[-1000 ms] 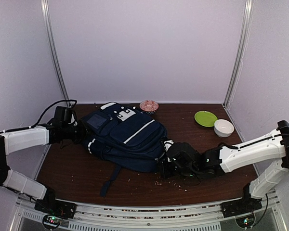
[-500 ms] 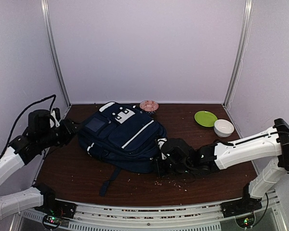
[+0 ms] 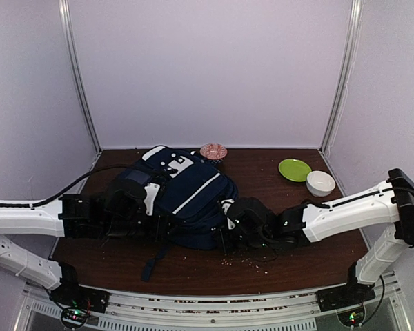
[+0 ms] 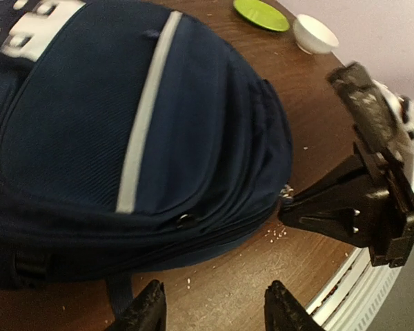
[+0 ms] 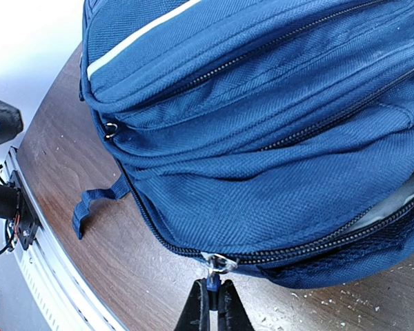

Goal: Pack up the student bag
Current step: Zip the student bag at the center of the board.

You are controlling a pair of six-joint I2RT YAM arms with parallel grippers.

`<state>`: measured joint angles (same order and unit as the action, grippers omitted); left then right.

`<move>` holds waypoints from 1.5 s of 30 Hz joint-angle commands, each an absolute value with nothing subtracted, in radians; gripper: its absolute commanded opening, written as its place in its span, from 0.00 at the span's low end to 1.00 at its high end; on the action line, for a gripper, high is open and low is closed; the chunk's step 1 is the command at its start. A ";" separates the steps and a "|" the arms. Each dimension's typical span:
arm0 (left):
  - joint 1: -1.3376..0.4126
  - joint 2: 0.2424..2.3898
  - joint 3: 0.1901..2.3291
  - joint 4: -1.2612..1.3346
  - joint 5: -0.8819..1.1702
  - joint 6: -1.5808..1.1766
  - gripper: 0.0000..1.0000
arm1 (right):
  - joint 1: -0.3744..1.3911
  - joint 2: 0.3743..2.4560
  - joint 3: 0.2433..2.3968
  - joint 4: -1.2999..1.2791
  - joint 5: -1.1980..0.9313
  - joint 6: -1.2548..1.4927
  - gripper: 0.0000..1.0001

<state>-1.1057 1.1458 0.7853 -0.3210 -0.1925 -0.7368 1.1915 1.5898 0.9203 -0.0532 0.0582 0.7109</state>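
Student bag (image 3: 186, 193) lies on counter (image 3: 297, 269), between both pincers. Right pincer (image 5: 212, 289) pinched on zipper pull (image 5: 217, 263) right at its tips. Left pincer (image 4: 214, 307) wide, empty, bag just ahead. Soft floppy fabric, probably bulky; pull by zipper.

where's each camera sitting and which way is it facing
Top external: above and behind the bases, looking down on the large navy-blue fabric backpack; both white arms show.
Left wrist: low at the backpack's left, facing right toward the round green plate; left jaws open at bottom edge.
Right wrist: close at the near right side, right jaws shut on the metal zipper pull.
Shared: both wrist views show the backpack.
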 commanded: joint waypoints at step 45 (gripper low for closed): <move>-1.140 1.502 0.872 -0.025 -0.204 -0.015 0.66 | 1.204 1.425 0.795 0.082 0.007 0.738 0.00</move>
<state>-1.1488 1.5063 0.9161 -0.0517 -0.2016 0.0097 1.1919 1.4857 0.8051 0.0414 -0.0032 0.7338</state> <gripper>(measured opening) 0.696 0.020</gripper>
